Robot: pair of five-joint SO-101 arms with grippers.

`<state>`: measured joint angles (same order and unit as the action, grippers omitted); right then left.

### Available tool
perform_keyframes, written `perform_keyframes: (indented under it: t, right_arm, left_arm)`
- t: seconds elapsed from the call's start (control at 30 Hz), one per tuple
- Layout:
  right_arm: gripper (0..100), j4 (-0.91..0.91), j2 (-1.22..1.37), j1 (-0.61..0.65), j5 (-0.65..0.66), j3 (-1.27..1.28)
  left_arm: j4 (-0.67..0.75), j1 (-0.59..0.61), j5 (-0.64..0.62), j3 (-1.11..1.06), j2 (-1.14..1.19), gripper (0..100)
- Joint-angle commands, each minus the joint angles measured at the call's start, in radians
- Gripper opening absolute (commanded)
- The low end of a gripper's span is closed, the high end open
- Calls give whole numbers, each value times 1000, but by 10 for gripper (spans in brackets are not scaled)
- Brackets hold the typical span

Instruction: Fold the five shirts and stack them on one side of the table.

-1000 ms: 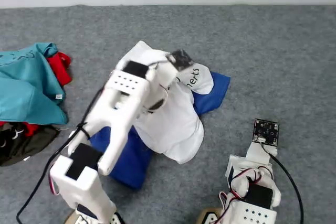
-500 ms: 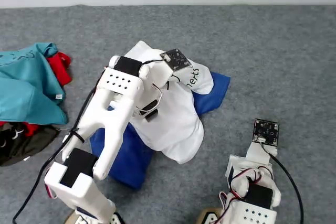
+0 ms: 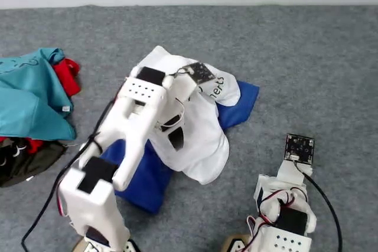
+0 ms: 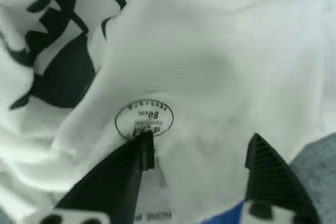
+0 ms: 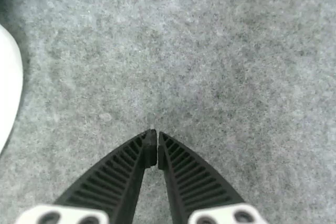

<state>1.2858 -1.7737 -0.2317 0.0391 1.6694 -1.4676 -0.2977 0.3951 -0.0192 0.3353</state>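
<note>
White shirt (image 3: pixel 204 146) atop blue shirt (image 3: pixel 144 178), teal shirt pile (image 3: pixel 29 98) well apart

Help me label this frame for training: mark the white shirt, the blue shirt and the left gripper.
white shirt (image 3: pixel 204 146), high view, plain fabric near its lower edge.
blue shirt (image 3: pixel 242 101), high view, corner poking out beside the white one.
left gripper (image 4: pixel 202 142), left wrist view, midway between its open fingertips.

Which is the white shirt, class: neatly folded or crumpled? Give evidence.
Crumpled. The white shirt lies bunched in uneven ridges over the blue shirt, with its edges curling.
</note>
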Motion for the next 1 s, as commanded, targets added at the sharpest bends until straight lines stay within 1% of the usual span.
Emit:
perform_keyframes:
  t: [0.0, 0.17, 0.2, 0.4, 0.5, 0.57, 0.7, 0.83, 0.97]
  right_arm:
    - [9, 4, -7, -16, -11, 14]
    - [9, 4, -7, -16, -11, 14]
    - [9, 4, -7, -16, -11, 14]
    - [9, 4, -7, -16, -11, 14]
    - [9, 4, -7, -16, -11, 14]
    - [9, 4, -7, -16, -11, 14]
    - [9, 4, -7, -16, -11, 14]
    - [9, 4, -7, -16, -11, 14]
    - [9, 4, -7, -16, -11, 14]
  left_arm:
    - [46, -2, -5, 12, 20, 224]
    - [75, -5, 64, 12, 23, 6]
    - [71, -5, 75, 12, 20, 19]
    - [-26, 5, 80, 81, -61, 13]
    - [-68, 5, 35, 137, -157, 13]
    - [-74, 5, 3, 173, -230, 13]
    - [-63, 43, -3, 246, -373, 13]
    - [-23, 173, -5, 355, -468, 13]
    - [2, 371, 2, 503, -508, 13]
